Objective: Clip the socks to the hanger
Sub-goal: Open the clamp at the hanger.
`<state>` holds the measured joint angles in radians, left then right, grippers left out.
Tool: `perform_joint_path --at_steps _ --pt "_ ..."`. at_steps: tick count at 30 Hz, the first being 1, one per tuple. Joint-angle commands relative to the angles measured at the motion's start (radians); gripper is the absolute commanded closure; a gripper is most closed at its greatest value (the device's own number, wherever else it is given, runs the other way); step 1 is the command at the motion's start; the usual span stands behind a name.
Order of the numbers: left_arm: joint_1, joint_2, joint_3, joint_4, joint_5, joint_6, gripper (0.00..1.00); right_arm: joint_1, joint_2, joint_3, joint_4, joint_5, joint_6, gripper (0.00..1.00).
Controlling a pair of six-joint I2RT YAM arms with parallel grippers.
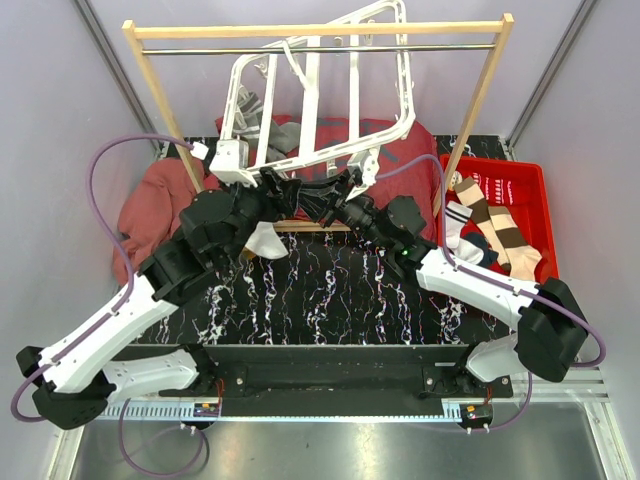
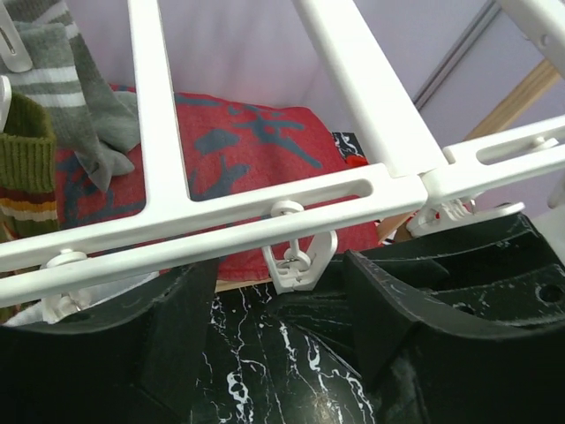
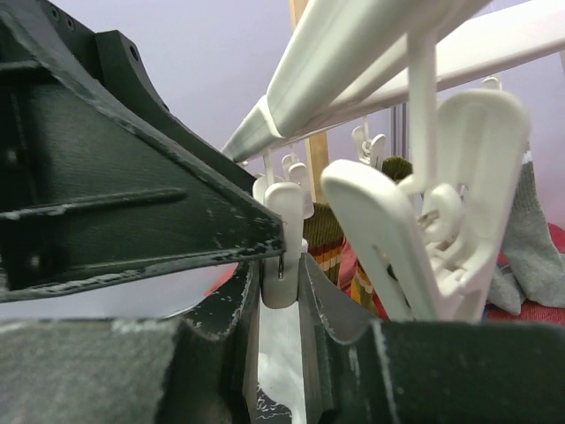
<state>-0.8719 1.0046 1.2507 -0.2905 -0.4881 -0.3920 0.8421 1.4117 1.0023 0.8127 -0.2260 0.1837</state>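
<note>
The white hanger (image 1: 320,110) hangs tilted from the wooden rail. A grey sock (image 2: 88,97) and an olive striped sock (image 2: 26,159) hang clipped at its far side. My right gripper (image 3: 281,274) is shut on a small white clip (image 3: 282,247) on the hanger's near bar, with the white fabric of a sock (image 3: 281,362) beyond the fingers. My left gripper (image 2: 278,274) is open, its fingers either side of a dangling clip (image 2: 298,265), touching nothing. In the top view a white sock (image 1: 265,240) hangs under my left gripper.
A red bin (image 1: 530,190) at the right holds a beige-brown striped sock (image 1: 500,235), a white dark-striped sock (image 1: 455,220) and a navy one (image 1: 475,250). Red cloths (image 1: 160,200) lie under the wooden rail frame (image 1: 320,30). Another large clip (image 3: 424,221) hangs close to my right fingers.
</note>
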Motion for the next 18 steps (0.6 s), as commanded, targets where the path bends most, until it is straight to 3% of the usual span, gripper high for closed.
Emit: perform_joint_path --at_steps 1,14,16,18 --pt "-0.003 0.029 0.047 0.089 -0.066 0.005 0.4 0.012 0.001 0.013 -0.04 0.02 -0.047 1.0" --pt "-0.01 0.075 0.079 0.116 -0.096 0.053 0.67 0.022 0.016 -0.011 -0.066 0.066 -0.09 1.0" --pt "-0.012 0.078 0.081 0.114 -0.109 0.067 0.73 0.022 0.021 -0.013 -0.075 0.076 -0.095 0.96" --pt "-0.012 0.08 0.079 0.114 -0.116 0.087 0.83 0.023 0.021 -0.016 -0.086 0.083 -0.093 0.86"
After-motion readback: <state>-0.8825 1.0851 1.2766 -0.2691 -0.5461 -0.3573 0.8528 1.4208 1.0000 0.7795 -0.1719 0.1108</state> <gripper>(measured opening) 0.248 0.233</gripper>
